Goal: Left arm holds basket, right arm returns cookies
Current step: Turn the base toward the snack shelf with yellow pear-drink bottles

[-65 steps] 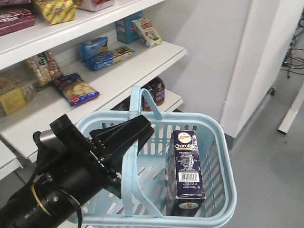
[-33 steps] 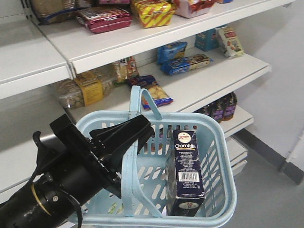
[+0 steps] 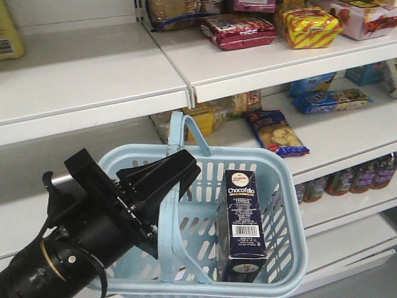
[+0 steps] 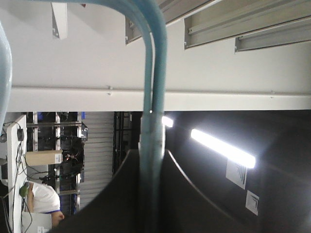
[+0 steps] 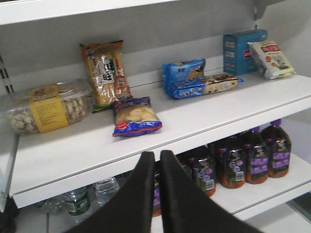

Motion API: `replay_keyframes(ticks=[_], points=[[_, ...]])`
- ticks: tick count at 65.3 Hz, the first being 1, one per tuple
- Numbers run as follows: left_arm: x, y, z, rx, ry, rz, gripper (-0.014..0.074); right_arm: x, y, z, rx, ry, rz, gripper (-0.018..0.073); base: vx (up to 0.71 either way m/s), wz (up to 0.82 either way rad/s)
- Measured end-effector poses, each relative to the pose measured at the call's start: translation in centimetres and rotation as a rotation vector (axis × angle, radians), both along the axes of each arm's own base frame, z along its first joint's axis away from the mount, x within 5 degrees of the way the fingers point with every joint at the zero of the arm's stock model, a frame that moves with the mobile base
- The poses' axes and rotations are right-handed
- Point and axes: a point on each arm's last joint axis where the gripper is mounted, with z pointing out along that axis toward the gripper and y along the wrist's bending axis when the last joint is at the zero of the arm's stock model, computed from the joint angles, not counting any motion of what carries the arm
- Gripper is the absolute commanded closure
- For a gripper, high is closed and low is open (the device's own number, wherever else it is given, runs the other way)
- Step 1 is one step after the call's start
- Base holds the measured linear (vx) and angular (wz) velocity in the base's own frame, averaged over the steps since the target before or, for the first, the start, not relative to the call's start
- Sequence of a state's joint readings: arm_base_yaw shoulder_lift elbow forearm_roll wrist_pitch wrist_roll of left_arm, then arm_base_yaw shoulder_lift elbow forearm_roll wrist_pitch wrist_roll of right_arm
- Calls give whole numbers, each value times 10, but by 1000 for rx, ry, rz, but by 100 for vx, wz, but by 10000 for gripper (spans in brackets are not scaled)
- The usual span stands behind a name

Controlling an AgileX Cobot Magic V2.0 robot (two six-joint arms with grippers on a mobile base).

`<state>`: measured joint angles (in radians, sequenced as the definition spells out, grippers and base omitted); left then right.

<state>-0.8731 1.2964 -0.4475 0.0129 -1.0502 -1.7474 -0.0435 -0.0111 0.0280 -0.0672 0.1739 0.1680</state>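
While upright — boxy carton [image 3: 244, 226], slotted basket [image 3: 295, 217]

soft, even light fills the front view, with grey shadow under the white shelf boards [image 3: 93, 81]. the left wrist view is dark below, its long tube lamp [image 4: 223, 148] flaring white.

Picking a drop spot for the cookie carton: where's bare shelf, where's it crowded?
Right wrist view: the middle shelf is bare along its front, widest between the blue biscuit bag and the blue cookie packs. Crowded: its back left, around the clear tub and upright snack bag; bottles fill the shelf below. Front view: upper-left shelf board also bare.
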Motion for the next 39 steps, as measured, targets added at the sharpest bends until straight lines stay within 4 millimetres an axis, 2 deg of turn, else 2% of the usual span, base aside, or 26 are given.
replay_keyframes(ticks=[39], points=[[0, 0, 0, 0, 0, 0, 596, 0, 0, 0, 0, 0, 0, 562, 4, 32]])
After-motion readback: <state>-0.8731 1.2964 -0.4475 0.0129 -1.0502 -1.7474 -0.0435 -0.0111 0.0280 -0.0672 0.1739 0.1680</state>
